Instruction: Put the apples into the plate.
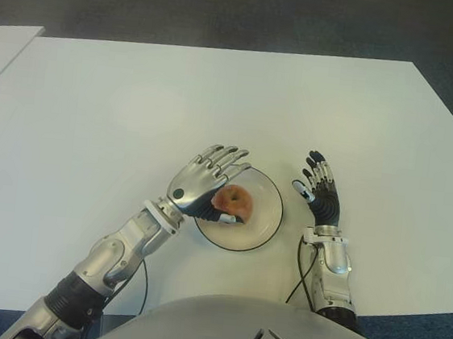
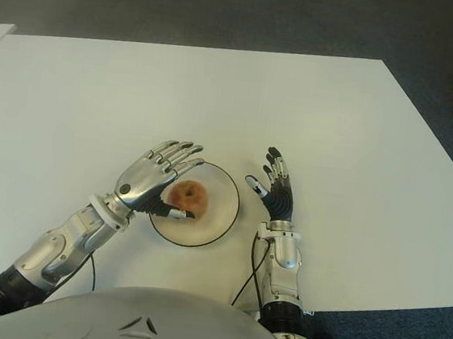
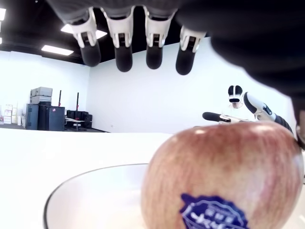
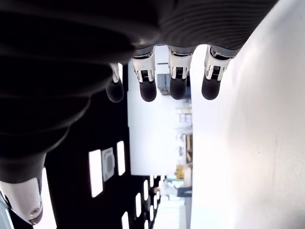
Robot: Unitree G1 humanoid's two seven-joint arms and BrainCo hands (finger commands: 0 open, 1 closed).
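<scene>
Left wrist view is showing the apple [image 3: 224, 179] filling the lower frame, with a dark blue sticker [image 3: 213, 213] on its skin; white lettering on the sticker is cut off by the frame edge and not readable. Apple is sitting inside the plate [image 1: 265, 222], a white one with a dark rim, on the white bench [image 1: 136, 103]. Left hand [image 1: 209, 180] is hovering over the plate's left side with its fingers [image 3: 123, 52] extended and spread above the apple, not wrapping it; the thumb is showing down beside the apple in the eye views, and whether it is touching the fruit is hard to tell, since the palm is hiding that side. Only one apple is showing in any view. Right hand [image 1: 317, 191] is hovering just right of the plate, apart from it, palm open, fingers straight and holding nothing; right wrist view is confirming this with straight fingertips [image 4: 177, 88] over bare bench. There is no contact between the right hand and the bench. Cables [image 1: 303, 275] are running by each forearm at the near bench edge. Background in the left wrist view is showing dark equipment cases [image 3: 45, 112] against a white wall, no legible markings.
</scene>
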